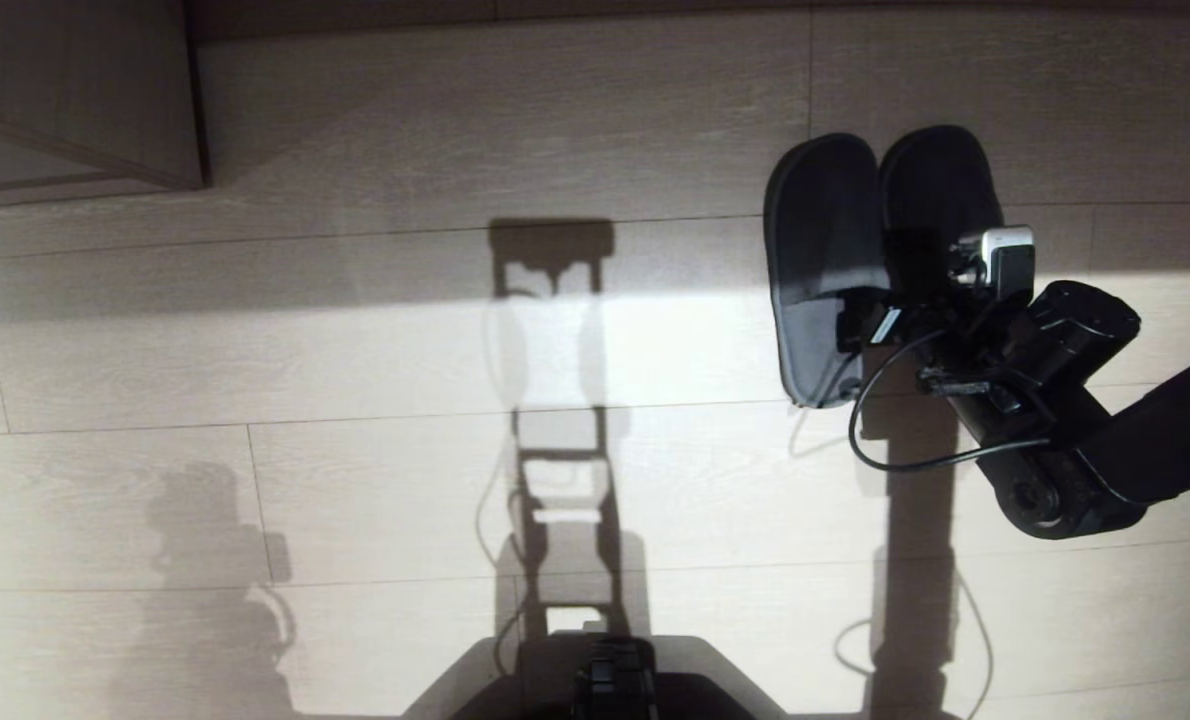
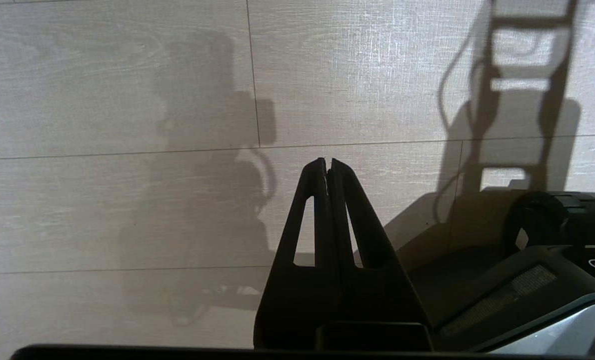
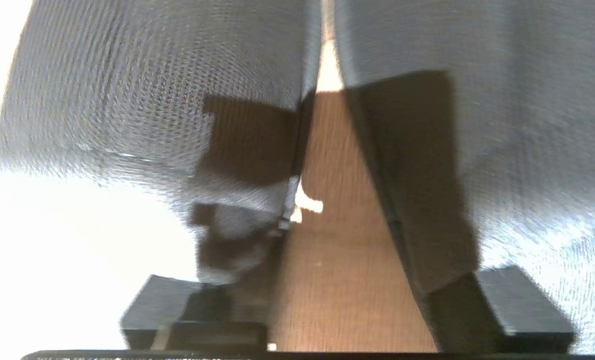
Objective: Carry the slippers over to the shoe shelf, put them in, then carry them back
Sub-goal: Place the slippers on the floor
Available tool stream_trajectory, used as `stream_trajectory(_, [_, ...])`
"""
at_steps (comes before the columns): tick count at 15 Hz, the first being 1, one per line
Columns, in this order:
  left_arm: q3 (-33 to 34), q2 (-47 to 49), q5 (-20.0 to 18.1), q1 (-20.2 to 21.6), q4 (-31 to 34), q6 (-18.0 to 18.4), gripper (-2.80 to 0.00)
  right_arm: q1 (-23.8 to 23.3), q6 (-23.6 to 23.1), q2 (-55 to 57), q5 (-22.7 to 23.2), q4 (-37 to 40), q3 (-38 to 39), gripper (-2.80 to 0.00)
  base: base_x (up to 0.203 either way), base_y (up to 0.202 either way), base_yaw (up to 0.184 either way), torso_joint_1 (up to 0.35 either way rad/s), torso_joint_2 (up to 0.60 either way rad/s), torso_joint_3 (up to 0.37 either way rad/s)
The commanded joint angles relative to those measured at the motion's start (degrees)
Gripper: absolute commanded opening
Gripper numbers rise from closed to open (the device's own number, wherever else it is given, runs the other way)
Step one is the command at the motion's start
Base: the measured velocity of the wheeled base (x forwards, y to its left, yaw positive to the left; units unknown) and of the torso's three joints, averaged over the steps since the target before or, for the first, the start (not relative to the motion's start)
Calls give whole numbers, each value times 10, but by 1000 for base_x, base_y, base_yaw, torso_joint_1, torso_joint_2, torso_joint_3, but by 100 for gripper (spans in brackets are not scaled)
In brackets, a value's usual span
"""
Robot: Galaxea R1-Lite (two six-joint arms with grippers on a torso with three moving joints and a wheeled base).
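Observation:
The two dark grey slippers lie side by side on the pale wood floor at the right, one (image 1: 820, 260) beside the other (image 1: 940, 180). My right gripper (image 1: 890, 300) reaches down over their near ends. In the right wrist view its fingers stand open (image 3: 322, 95), one over each slipper (image 3: 152, 75), with bare floor between them. Nothing is pinched. My left gripper (image 2: 327, 162) is shut and empty, parked over the floor beside my base. The shoe shelf is out of view.
A wooden cabinet corner (image 1: 85, 90) stands at the far left. Shadowed floor runs along the far edge. My base (image 1: 610, 680) sits at the near middle. A black cable (image 1: 895, 460) loops under the right wrist.

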Motion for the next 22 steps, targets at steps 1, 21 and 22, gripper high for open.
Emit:
stream_trajectory(1, [1, 0, 0, 0, 0, 0, -280, 0, -1, -8, 0, -2, 9, 0, 0, 0, 0, 0, 0, 0])
stream_trajectory(21, [1, -1, 0, 0, 0, 0, -280, 0, -1, -68, 81, 16, 127, 0, 0, 0, 0, 0, 0, 0])
stream_trajectory(22, [1, -1, 0, 0, 0, 0, -280, 0, -2, -83, 81, 17, 136, 0, 0, 0, 0, 0, 0, 0])
